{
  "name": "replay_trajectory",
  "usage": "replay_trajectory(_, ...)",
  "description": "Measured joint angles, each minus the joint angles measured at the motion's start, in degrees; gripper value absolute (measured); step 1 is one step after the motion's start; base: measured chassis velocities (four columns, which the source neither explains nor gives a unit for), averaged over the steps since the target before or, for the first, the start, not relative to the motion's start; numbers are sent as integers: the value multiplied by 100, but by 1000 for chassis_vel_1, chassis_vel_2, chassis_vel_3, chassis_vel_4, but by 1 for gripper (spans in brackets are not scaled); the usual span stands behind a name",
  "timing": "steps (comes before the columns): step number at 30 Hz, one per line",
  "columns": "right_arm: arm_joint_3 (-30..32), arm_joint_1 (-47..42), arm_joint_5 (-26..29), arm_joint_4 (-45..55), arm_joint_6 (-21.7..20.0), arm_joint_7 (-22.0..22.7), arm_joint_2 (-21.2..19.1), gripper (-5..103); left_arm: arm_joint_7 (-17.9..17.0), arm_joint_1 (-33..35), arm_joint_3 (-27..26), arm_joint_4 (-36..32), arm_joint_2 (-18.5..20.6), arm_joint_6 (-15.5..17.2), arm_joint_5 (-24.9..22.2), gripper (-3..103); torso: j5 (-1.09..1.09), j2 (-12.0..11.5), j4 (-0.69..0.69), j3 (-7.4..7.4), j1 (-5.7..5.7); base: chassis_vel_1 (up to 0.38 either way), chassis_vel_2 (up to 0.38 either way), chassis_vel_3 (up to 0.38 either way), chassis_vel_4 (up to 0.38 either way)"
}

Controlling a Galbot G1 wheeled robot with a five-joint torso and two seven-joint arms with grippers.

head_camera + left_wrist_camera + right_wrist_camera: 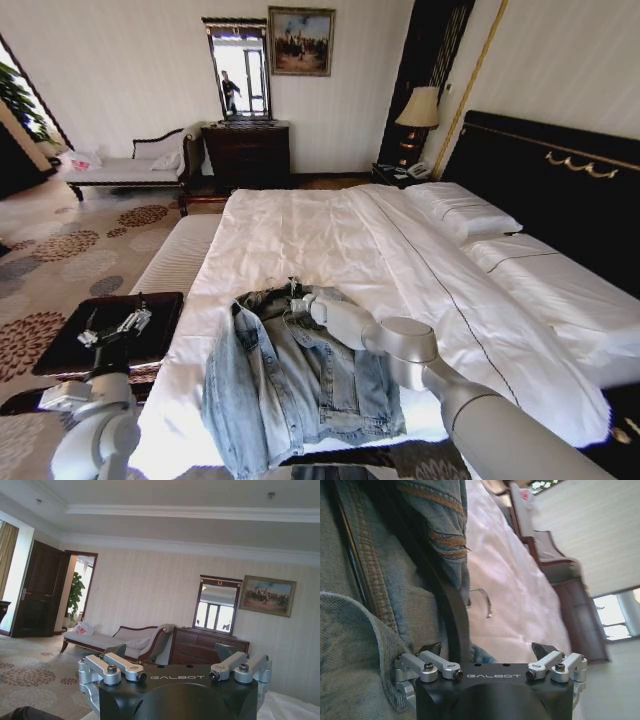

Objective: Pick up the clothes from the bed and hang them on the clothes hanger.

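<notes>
The denim jacket (300, 385) lay spread open on the near end of the bed (330, 240), its collar toward the bed's far side. The right gripper (297, 299) rested at that collar with its jaws set wide, gripping nothing, beside the black clothes hanger (451, 611) tucked into the jacket's neck, the silver hook (484, 600) lying on the sheet. The left gripper (112, 330) hung off the bed's side above a dark bench (70, 340), jaws also wide apart and empty.
</notes>
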Motion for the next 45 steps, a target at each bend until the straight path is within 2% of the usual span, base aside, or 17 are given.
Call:
replay_trajectory(1, 0, 0, 0, 0, 0, 0, 0, 101, 0, 0, 0, 0, 0, 0, 0, 100, 0, 0, 0, 0, 0, 0, 0, 0, 0)
replay_trajectory(4, -158, -139, 106, 207, -520, 776, 0, 99, 1, -19, 10, 36, -3, -9, 0, 100, 0, 0, 0, 0, 0, 0, 0, 0, 0)
replay_trajectory(6, -172, -159, 126, 243, -593, 885, 0, 99, 1, -22, 12, 40, -3, -9, 0, 100, 0, 0, 0, 0, 0, 0, 0, 0, 0)
replay_trajectory(8, -195, -233, 186, 353, -793, 1191, 0, 99, 2, -35, 15, 67, 4, -11, 0, 100, 0, 0, 0, 0, 0, 0, 0, 0, 0)
replay_trajectory(19, -252, -348, 181, 471, -873, 1395, 0, 97, 4, -72, 50, 104, 3, -11, -1, 100, 0, 0, 0, 0, 0, 0, 0, 0, 0)
replay_trajectory(22, -265, -329, 219, 530, -857, 1318, 0, 97, 4, -60, 35, 104, 5, -11, -1, 100, 0, 0, 0, 0, 0, 0, 0, 0, 0)
replay_trajectory(23, -230, -284, 385, 559, -771, 1139, 0, 95, 4, -50, 14, 103, 15, -11, -6, 100, 0, 0, 0, 0, 1, 0, 0, 0, 0)
replay_trajectory(25, -105, -222, 614, 567, -507, 741, 0, 97, 4, -43, -12, 93, 29, -11, -17, 100, 0, 0, 0, 0, 1, 0, 0, 0, 0)
replay_trajectory(26, -105, -222, 614, 567, -507, 741, 0, 97, 4, -43, -12, 93, 29, -11, -17, 100, 0, 0, 0, 0, 1, 0, 0, 0, 0)
replay_trajectory(29, 148, -66, 980, 452, 325, -223, 1, 99, 4, -24, -52, 59, 41, -9, -37, 100, 0, 0, 1, 0, 1, 0, 0, 0, 0)
replay_trajectory(31, 201, -1, 1001, 412, 499, -472, 1, 100, 4, -17, -55, 35, 40, -4, -39, 100, 0, 0, 1, 0, 1, 0, 0, 0, 0)
replay_trajectory(45, 217, -4, 1053, 215, 379, -432, 0, 100, 4, -11, -66, 33, 33, -1, -42, 100, 0, 0, 0, 0, 1, 0, 0, 0, 0)
